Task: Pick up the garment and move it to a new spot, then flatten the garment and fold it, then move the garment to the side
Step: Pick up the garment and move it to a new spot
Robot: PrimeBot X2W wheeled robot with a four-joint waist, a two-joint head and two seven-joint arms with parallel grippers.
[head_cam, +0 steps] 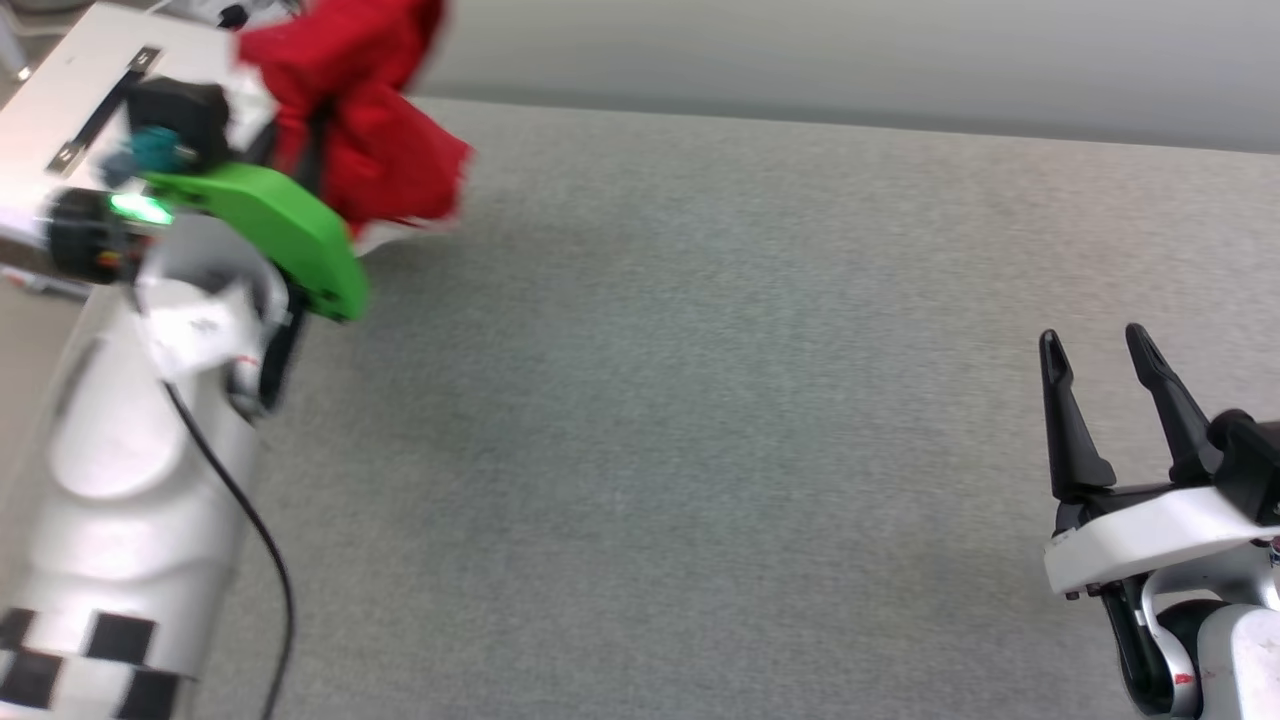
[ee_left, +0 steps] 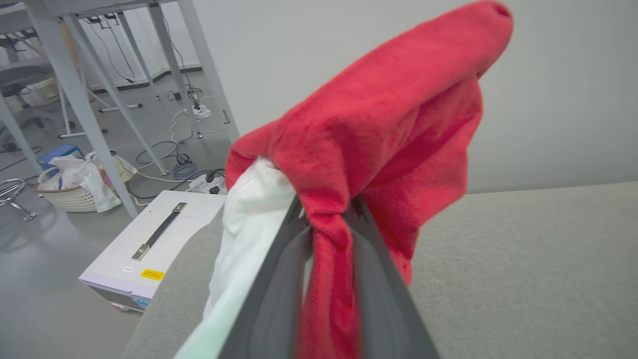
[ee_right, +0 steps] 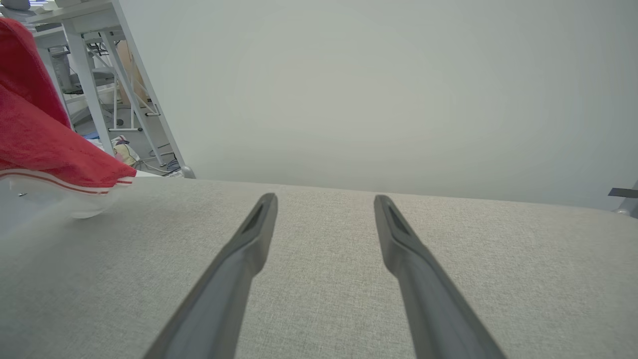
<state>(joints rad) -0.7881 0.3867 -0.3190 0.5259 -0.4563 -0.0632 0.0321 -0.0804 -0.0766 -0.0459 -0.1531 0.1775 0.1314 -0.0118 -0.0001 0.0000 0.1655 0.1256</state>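
Above the far-left corner of the grey table (head_cam: 700, 400), the garment (ee_left: 379, 124) is hanging as a crumpled bundle. Soft red fabric is bulging past the fingertips, a white part is spilling beside it, and striped red-white trim is edging its bottom. It is draping roughly top to bottom; whether its hem is touching the table is unclear. The left gripper (ee_left: 329, 212) is pinching a red fold narrowly between its 2 fingers, its pale forearm (head_cam: 120, 480) rising forward. The right gripper (head_cam: 1092, 336) is hovering high at the table's right, fingers spread wide and empty.
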